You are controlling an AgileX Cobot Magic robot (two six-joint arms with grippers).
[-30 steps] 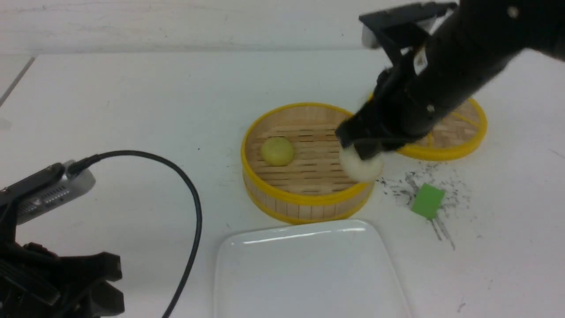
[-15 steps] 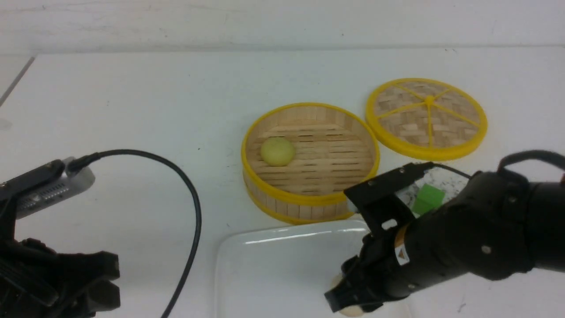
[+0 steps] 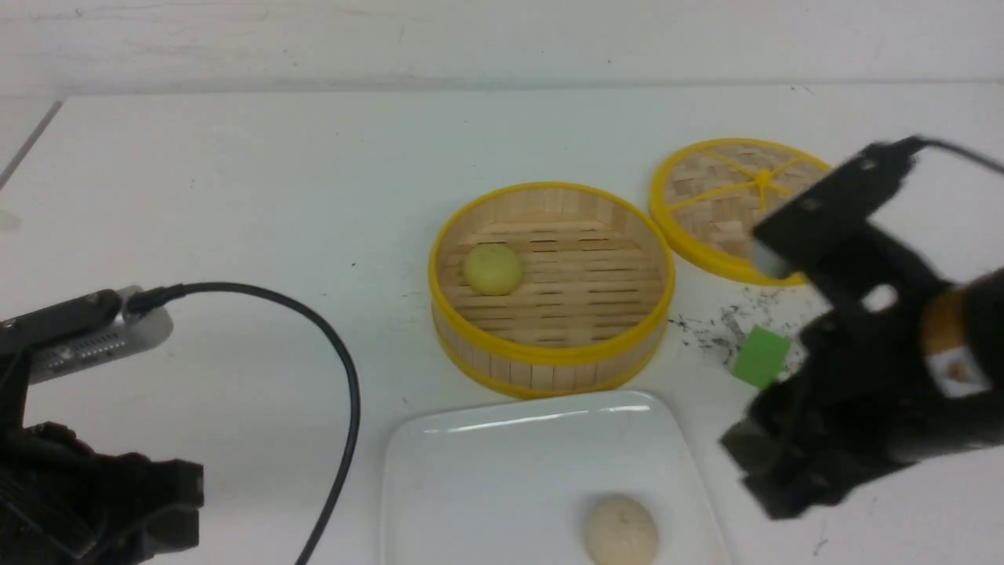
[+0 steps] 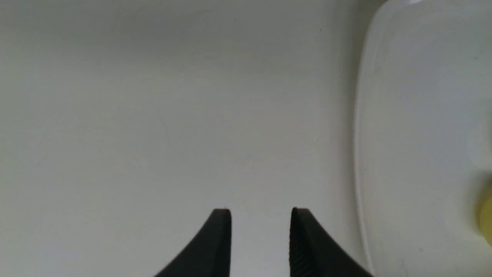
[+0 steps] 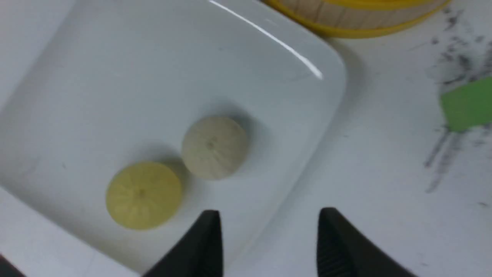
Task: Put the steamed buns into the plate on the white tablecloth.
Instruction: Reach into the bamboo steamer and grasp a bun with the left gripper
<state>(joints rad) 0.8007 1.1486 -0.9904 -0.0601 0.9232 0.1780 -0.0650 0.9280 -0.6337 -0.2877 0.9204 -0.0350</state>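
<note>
- White tablecloth (image 3: 259,188) over the bench, scuffed with black marks near the green cube (image 3: 761,357); pale wall behind.
- Plate (image 3: 486,471) lies nearest the cameras. Beige bun (image 3: 622,532) sits on it, domed side up; right wrist view adds a yellow bun (image 5: 144,195) just beside it, also on the plate.
- One more bun, greenish yellow (image 3: 493,269), is in the steamer (image 3: 553,355), close to the wall on the robot's left.
- Right gripper (image 5: 270,215): jaws parted, nothing between them; blurred in front view, so probably moving. Left gripper (image 4: 260,209): jaws parted, no load, on the plate's left side.
- Judged status: two buns delivered, one left to transfer.
- Risk 1: steamer wall. A low or slanted approach could catch the raised rim and drag or tip the steamer; cause, bun lying close to the wall with little room for a finger.
- Risk 2: slip. Rounded top gives poor purchase; a shallow pinch might squirt the bun out or roll it across the slats.
- Risk 3: crowding. Setting the last bun down over the pair could knock one towards the plate rim. Bare area nearer the steamer looks safer.
- Risk 4: wrong pick. Green cube lies near the right arm (image 3: 886,369); a low sweep could nudge it.
</note>
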